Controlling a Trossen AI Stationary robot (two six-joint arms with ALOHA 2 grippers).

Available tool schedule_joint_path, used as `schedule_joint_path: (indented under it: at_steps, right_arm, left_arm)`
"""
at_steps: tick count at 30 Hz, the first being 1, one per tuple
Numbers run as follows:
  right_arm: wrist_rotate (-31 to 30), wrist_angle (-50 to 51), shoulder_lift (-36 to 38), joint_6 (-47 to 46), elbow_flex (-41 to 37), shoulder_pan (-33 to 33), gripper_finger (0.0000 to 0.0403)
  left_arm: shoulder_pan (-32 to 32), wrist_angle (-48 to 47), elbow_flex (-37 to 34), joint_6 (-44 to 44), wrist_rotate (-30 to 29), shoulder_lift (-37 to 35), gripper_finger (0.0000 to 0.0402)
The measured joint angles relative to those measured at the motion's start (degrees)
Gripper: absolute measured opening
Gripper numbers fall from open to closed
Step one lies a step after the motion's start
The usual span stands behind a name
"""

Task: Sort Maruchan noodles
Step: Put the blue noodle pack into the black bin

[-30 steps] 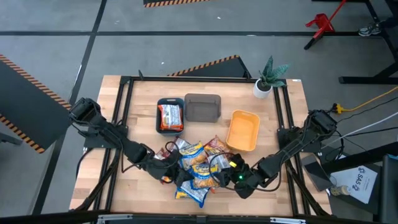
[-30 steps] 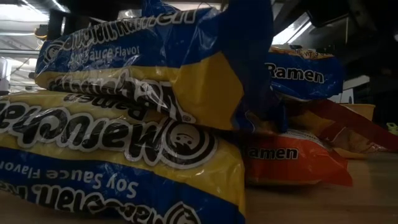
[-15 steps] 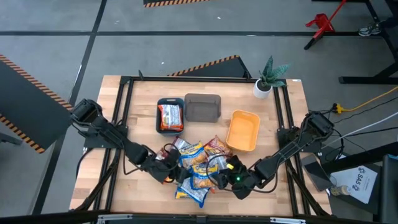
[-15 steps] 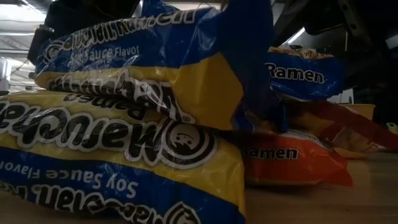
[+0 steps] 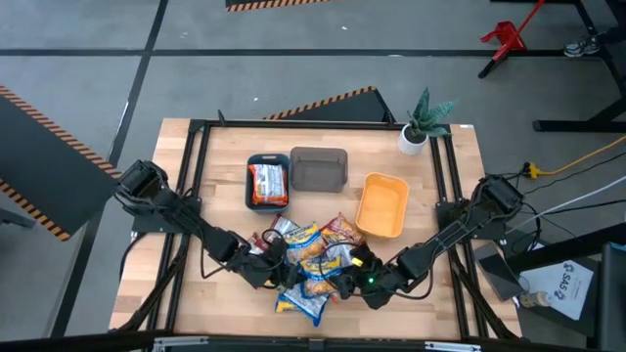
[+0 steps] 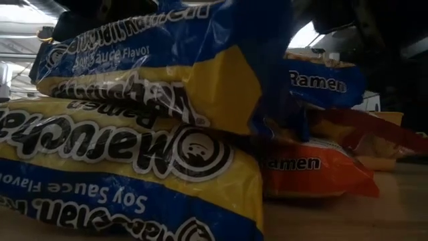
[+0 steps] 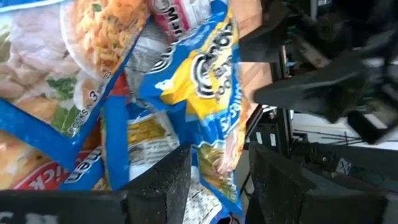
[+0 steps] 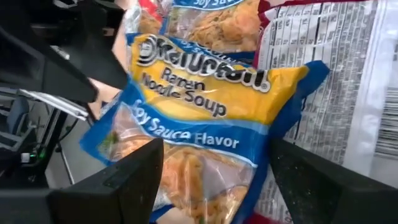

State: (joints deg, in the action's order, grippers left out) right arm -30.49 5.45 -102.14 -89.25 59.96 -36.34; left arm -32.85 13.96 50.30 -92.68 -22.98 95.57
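The Maruchan noodles (image 5: 311,259) lie heaped near the bench's front edge, about midway along it, yellow-and-blue packets overlapping orange-red and silvery ones. They look light and crinkly; the film is probably slick, the dry noodle block inside brittle, so a pinch at a flat sealed end or across a thin edge seems safer than a squeeze on the middle. Stacked as they are, lifting one may drag its neighbours.

The soy sauce packet (image 8: 205,118) lies between the open jaws of the right gripper (image 5: 354,284), not yet pinched. The left gripper (image 5: 277,275) is at the heap's other side, its jaws apart astride the edge of a yellow-and-blue packet (image 7: 214,106).

Behind the heap, the blue tray (image 5: 252,186) holds one orange-red packet (image 5: 267,183). Touching it, the grey tray (image 5: 319,168) looks empty, as does the orange tray (image 5: 382,204) toward the right edge. A potted plant (image 5: 423,119) stands at the back right corner.
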Motion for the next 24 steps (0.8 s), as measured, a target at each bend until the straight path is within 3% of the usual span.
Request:
schedule_joint_path:
  at_steps: [7,15,24]
  right_arm:
    - [4.51,-6.37,-2.40,5.00,-0.09,2.22,0.0280]
    - [6.64,-6.47,-2.48,7.34,-0.11,3.79,0.0270]
    - [8.07,-6.42,-2.48,8.56,-0.12,4.25,0.0154]
  left_arm:
    - [0.59,0.97,0.02,0.08,0.75,-0.02,0.0154]
    - [1.03,1.85,0.02,0.22,0.59,-0.02,0.0154]
    - [1.12,2.56,0.01,0.09,3.42,-0.04,0.0154]
